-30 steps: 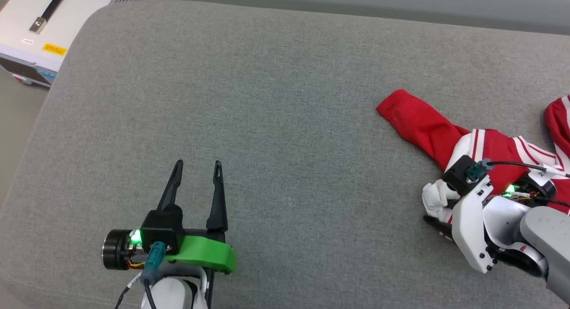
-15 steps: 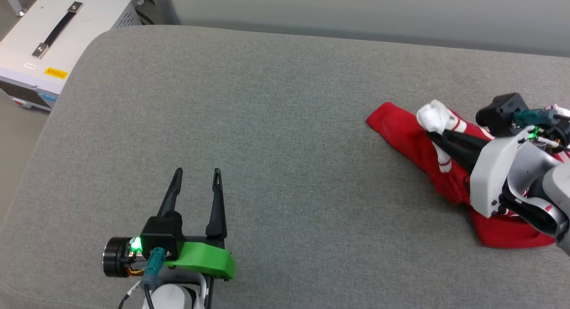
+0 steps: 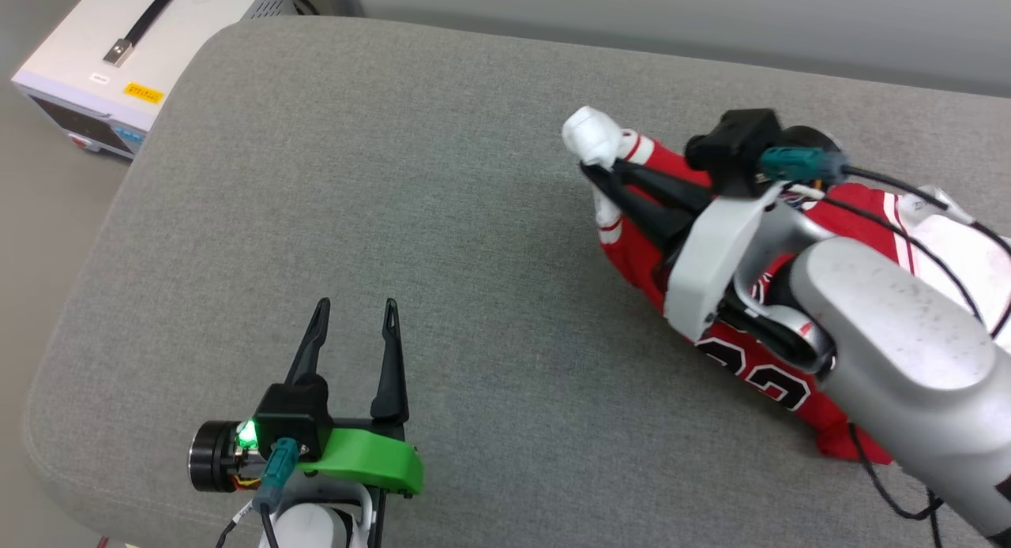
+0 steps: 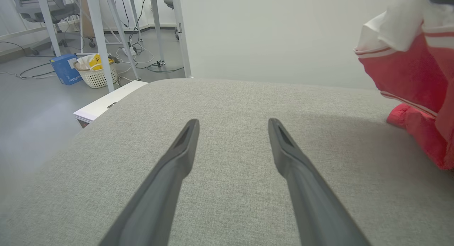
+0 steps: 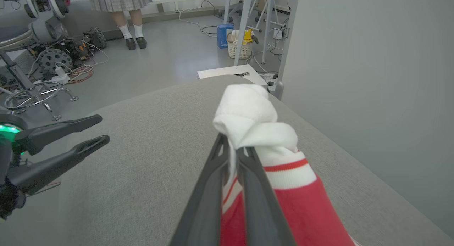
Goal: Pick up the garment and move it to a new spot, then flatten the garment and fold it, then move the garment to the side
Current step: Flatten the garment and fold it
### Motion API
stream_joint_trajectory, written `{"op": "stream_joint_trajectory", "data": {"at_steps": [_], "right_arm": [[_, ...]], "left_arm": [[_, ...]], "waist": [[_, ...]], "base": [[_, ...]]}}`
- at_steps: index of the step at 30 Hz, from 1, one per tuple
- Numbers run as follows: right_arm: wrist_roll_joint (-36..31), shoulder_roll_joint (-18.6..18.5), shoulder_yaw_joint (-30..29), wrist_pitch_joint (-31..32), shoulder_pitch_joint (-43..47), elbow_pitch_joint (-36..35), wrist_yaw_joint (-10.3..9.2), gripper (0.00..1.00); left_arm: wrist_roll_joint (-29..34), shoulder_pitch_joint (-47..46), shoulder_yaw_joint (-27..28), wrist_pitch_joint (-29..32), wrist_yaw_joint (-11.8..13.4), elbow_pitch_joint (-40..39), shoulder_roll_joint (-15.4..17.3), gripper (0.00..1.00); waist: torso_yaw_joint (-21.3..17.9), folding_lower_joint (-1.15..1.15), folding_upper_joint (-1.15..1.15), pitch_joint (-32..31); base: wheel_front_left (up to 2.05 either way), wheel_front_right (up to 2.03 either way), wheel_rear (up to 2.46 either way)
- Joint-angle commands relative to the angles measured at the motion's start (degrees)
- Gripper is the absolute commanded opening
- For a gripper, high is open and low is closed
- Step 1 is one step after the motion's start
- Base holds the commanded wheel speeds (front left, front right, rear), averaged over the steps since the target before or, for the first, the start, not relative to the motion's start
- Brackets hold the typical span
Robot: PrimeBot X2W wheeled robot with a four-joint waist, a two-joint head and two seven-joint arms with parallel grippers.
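Nearest, the left gripper (image 3: 355, 307) is held open and empty above the grey cushion (image 3: 411, 153). Farther right, the garment (image 3: 762, 378) is clamped by 1 white sleeve (image 3: 594, 133) in the closed right gripper (image 3: 591, 171), its body hanging down to the cushion. A higher lift is advised before carrying.

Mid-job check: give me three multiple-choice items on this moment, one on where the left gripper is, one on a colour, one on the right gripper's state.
1. The left gripper is:
A. over the bare grey cushion, apart from the garment
B. resting on the garment
C. gripping a sleeve

2. The cloth bunched at the right gripper's fingertips is:
A. black
B. white
C. green

3. The right gripper is:
A. wide open
B. shut on nothing
C. shut on the garment

Answers:
1 A, cushion shows between its open fingers.
2 B, a white wad tops the fingers.
3 C, both fingers pinch that cloth.
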Motion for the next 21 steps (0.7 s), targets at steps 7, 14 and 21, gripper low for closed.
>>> {"op": "stream_joint_trajectory", "data": {"at_steps": [7,14,21], "right_arm": [[0.83,5.95,13.65,-0.55,-0.12,7.86,-0.04,0.0],[2.72,5.43,22.06,7.11,3.45,15.36,-0.04,0.0],[0.53,5.26,22.15,3.72,5.28,14.41,-0.04,1.0]], "left_arm": [[-1.16,-1.14,-0.18,-0.33,0.98,0.28,-0.23,1.0],[-1.45,-1.62,-0.51,-0.33,1.3,0.95,-0.23,1.0],[-1.41,-1.5,0.08,-0.33,1.15,1.58,-0.23,1.0]], "waist": [[1.81,0.0,0.0,2.45],[1.89,0.0,0.0,2.75],[0.6,0.0,0.0,1.31]], "base": [[0.0,0.0,0.0],[0.0,0.0,0.0],[0.0,0.0,0.0]]}}
